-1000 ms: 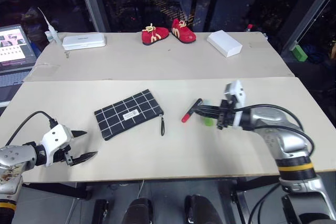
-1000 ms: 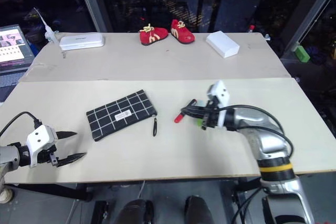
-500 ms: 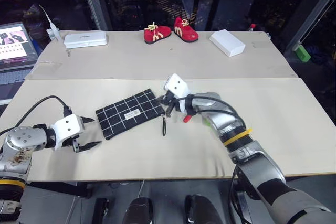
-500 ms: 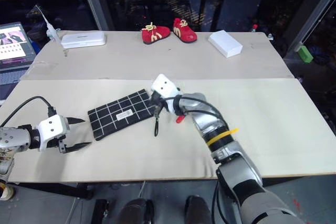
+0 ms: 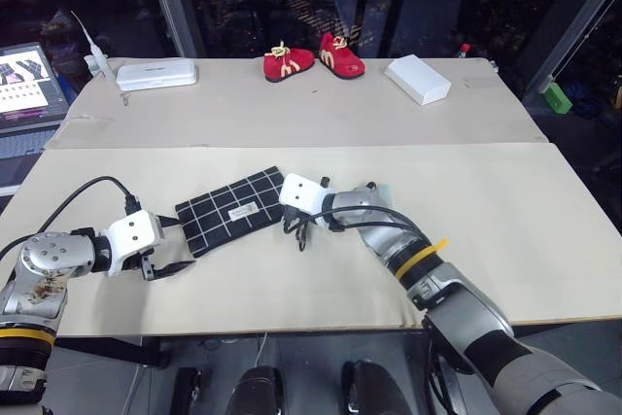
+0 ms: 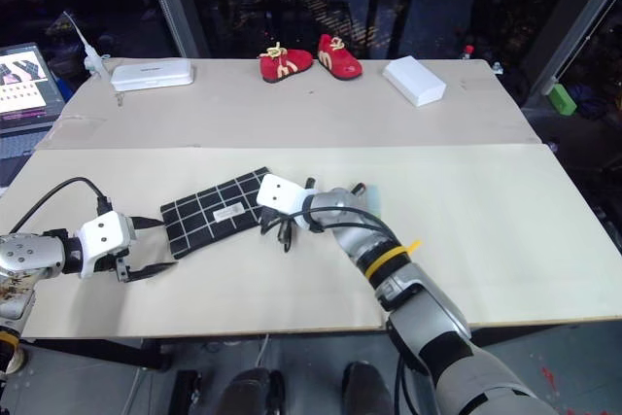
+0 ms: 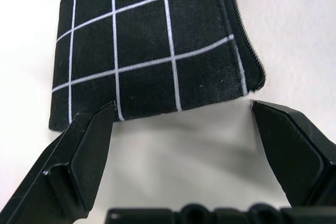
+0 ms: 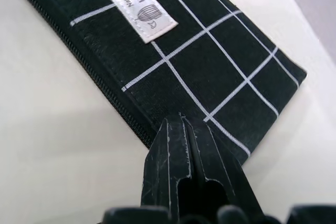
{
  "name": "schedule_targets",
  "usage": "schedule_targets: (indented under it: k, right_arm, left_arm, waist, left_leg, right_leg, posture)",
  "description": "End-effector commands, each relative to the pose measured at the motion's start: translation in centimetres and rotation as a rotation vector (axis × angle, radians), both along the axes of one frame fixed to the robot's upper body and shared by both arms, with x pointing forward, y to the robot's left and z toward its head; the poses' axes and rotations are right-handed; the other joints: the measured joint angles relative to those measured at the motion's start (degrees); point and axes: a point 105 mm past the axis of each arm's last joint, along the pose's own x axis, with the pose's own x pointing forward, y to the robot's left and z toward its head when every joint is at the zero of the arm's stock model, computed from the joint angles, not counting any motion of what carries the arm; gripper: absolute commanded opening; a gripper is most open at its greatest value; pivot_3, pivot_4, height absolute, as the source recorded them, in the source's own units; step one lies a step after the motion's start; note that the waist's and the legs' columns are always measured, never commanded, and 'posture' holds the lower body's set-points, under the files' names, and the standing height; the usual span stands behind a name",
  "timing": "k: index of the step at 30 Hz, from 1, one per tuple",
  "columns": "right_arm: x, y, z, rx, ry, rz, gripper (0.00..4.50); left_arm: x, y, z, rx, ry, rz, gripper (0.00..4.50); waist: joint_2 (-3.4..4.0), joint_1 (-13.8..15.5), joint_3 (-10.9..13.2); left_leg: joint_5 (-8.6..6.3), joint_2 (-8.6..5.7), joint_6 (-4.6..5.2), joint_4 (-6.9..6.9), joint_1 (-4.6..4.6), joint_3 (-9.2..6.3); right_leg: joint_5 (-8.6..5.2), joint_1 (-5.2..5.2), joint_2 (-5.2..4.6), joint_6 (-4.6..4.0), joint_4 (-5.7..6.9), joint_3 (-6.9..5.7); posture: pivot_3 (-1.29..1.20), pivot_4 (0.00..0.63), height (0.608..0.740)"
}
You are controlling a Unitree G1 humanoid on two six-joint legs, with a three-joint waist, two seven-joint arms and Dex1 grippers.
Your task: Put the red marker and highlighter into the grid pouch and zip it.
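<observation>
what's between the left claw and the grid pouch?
Nothing: bare table between the open left claw and the grid pouch end, seen in the left wrist view.

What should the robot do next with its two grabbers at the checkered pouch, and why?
Probably close the left gripper on the grid pouch's near end. Its fingers stand open on either side of that edge, while the right gripper is shut at the opposite end by the zipper pull. The pouch looks zipped, so holding it should let the zipper slide.

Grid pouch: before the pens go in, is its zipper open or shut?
Shut, it seems: the grid pouch lies flat, and the right wrist view shows the zipper edge closed along its visible length.
</observation>
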Motion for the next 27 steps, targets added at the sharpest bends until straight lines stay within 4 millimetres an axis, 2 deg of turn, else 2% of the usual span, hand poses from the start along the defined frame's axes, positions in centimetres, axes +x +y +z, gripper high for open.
schedule_targets:
  k: [1,4,9,17,27]
  right_arm:
    - [0.3,-0.5,-0.3,-0.071,-0.057,0.013,0.06]
    - [0.5,-0.6,0.2,-0.048,-0.059,0.003,0.06]
    - [0.5,-0.5,0.4,-0.022,-0.043,-0.006,0.06]
    - [-0.1,-0.4,-0.3,-0.022,-0.016,0.012,0.06]
    - [0.2,-0.9,-0.4,-0.028,-0.011,-0.002,0.06]
  left_arm:
    - [0.0,-0.3,0.0,0.014,0.002,-0.034,4.50]
    - [0.2,-0.2,-0.7,0.073,-0.012,-0.064,4.50]
    - [1.0,-1.6,-1.6,0.111,-0.101,-0.139,4.50]
    - [2.2,-3.8,-1.6,0.104,-0.242,-0.208,4.50]
    - [2.9,-2.9,-0.3,0.183,-0.418,-0.252,4.50]
  waist:
    - [0.00,0.0,0.0]
    - [0.00,0.0,0.0]
    - [0.07,0.2,0.0]
    - [0.12,0.4,-0.1]
    - [0.12,0.2,-0.1]
  left_leg:
    - [0.00,0.00,0.00,0.00,0.00,0.00]
    - [0.01,-0.02,-0.01,0.00,0.01,0.01]
    - [0.02,-0.03,-0.03,0.00,0.25,0.01]
    - [0.02,-0.02,-0.02,0.00,0.49,-0.02]
    - [0.02,-0.01,-0.02,0.00,0.48,-0.01]
  right_leg:
    - [0.00,0.00,0.01,0.00,0.00,0.00]
    - [0.00,0.00,0.02,0.00,0.00,0.00]
    - [0.00,0.27,-0.02,-0.01,0.01,-0.01]
    - [0.00,0.53,-0.04,-0.01,0.00,-0.03]
    - [0.00,0.51,-0.04,-0.01,0.00,-0.04]
  posture:
    - [0.00,0.150,0.740]
    - [0.00,0.150,0.740]
    - [0.00,0.150,0.740]
    - [0.00,0.150,0.740]
    - [0.00,0.150,0.740]
